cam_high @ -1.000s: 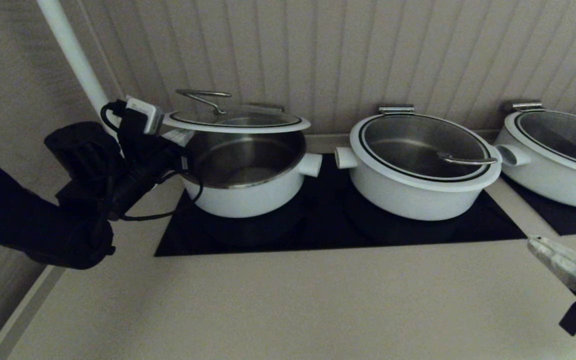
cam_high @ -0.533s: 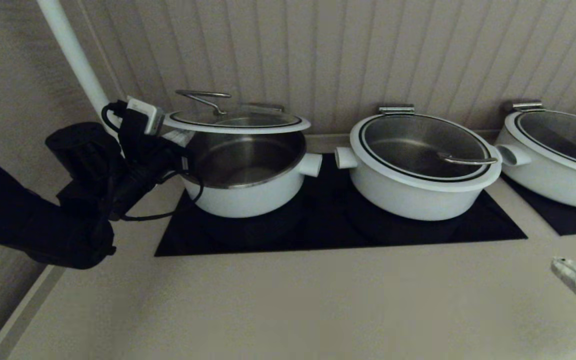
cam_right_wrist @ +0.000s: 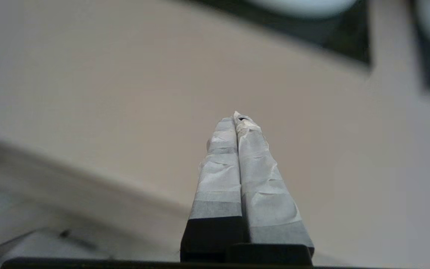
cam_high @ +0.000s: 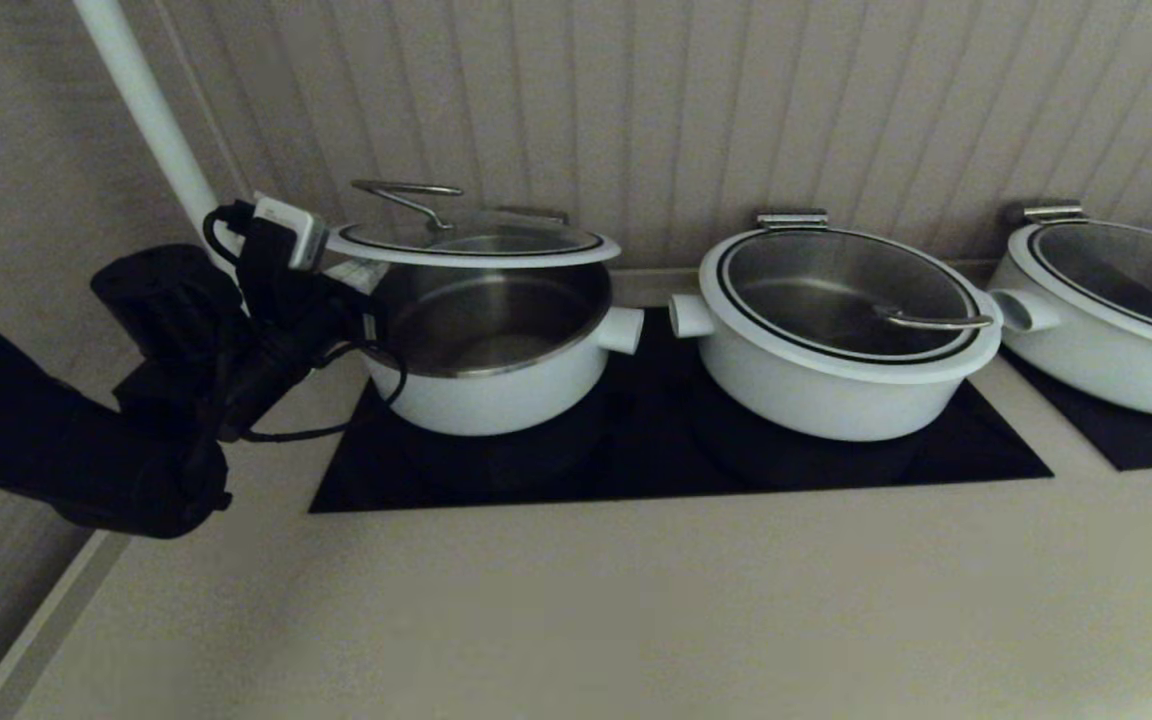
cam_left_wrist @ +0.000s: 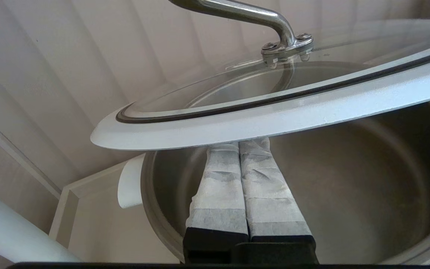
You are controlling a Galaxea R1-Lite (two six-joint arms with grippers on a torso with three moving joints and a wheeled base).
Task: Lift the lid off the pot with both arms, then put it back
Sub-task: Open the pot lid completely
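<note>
The lid (cam_high: 476, 243) is held tilted up above the left pot (cam_high: 496, 390), hinged at the rear, its wire handle (cam_high: 406, 190) near the left edge. My left gripper (cam_high: 354, 272) is at the pot's left side. In the left wrist view the left gripper (cam_left_wrist: 239, 146) is shut, its taped fingers (cam_left_wrist: 218, 186) pressed together, reaching over the pot's steel inside (cam_left_wrist: 349, 186) with the tips under the lid's white rim (cam_left_wrist: 274, 116). My right gripper (cam_right_wrist: 236, 120) is shut and empty above the beige counter, out of the head view.
Two like white pots with closed lids stand to the right, one in the middle (cam_high: 836, 390) and one at the far right (cam_high: 1116, 370). All sit on black cooktops (cam_high: 656, 465). A white pipe (cam_high: 151, 110) runs up the left wall. Beige counter (cam_high: 636, 600) lies in front.
My right gripper has drawn back down and to the right, out of the head view. The left arm and the raised lid have not moved.
</note>
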